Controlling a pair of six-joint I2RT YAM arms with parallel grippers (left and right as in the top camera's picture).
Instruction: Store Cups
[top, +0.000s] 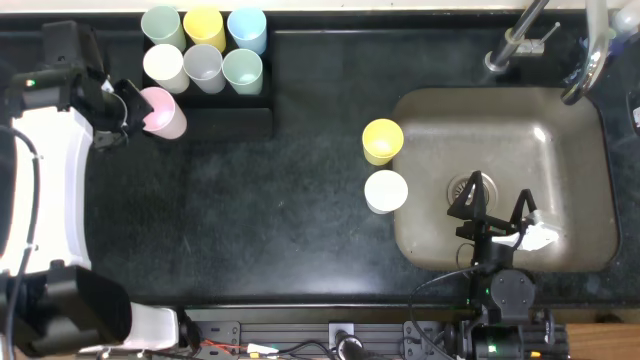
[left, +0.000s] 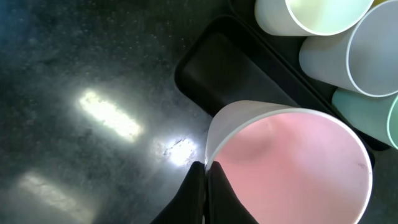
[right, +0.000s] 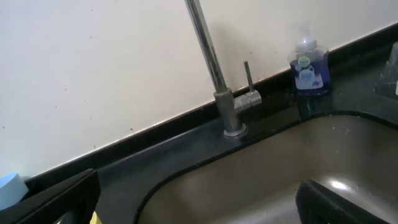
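Slippage is our main worry. The left gripper (left: 206, 174) is pressed onto one thin spot on the rim of the pink cup (left: 292, 165), one finger inside the wall and one outside, so the whole cup hangs from that single pinch. We judge that it can swing or slide out if the arm turns sharply, and that the thin wall can buckle under the squeeze.

The cup is at the far left of the counter (top: 250, 230), at the left end of the black tray (left: 227, 68) by its vacant near row. It is over the tray, not just beside it. It looks tilted, mouth toward the wrist. Lowered like that, its base could catch the tray's lip, or its rim could nudge the white cup (left: 298, 15) and the grey cup (left: 329, 59) standing close by in the tray.

The pink cup is a plain tapered tumbler, pale pink inside and whitish along the rim.

Farther right, a yellow cup (top: 382, 140) and a second white cup (top: 386, 190) stand at the left edge of the sink (top: 560, 130). The right gripper (top: 498, 195) hangs over the basin, fingers spread wide, holding nothing.
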